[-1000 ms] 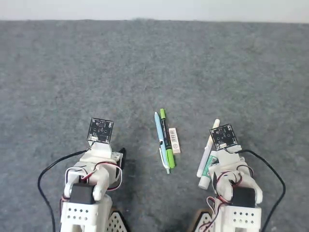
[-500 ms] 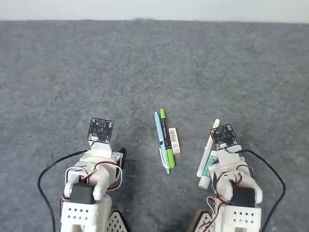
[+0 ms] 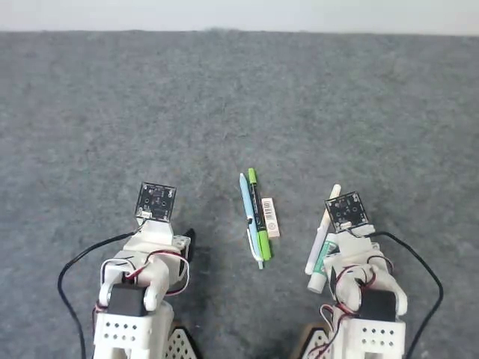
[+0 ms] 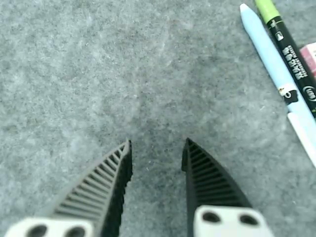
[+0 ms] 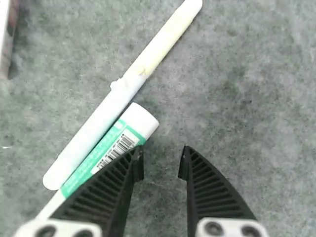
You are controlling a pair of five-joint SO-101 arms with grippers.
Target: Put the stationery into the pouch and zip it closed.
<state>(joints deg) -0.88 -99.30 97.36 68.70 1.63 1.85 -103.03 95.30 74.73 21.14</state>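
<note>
High view first: we saw the stationery lying in two groups on the grey felt table (image 3: 224, 97). Midway between the arms lay a light-blue pen (image 3: 248, 217) and a green pen (image 3: 258, 217), side by side and touching, both pointing away from the arm bases. A small pale eraser (image 3: 270, 218) sat just against the green pen, on the side nearer the right arm (image 3: 363, 295). Close by that arm lay a white pen (image 3: 322, 228) with a cream-coloured far end, and alongside it a green-and-white tube (image 3: 321, 265), its near end in plain view beside the arm's wrist. The left arm (image 3: 138, 288) stood well apart from both groups.

From the left wrist view we found the left gripper (image 4: 157, 148) spread, with a clear gap between its ribbed black fingers (image 4: 111, 185) and nothing in it. It hung over bare felt, with the light-blue and green pens off to one side and the eraser at the frame's edge.

From the right wrist view the right gripper (image 5: 160, 155) was also parted, by a narrower gap, and gripped nothing. One of its fingers stood just beside the tube's capped end. The tube lay pressed along the white pen, both slanting away from the gripper. We could not tell whether either gripper touched the felt.
</note>
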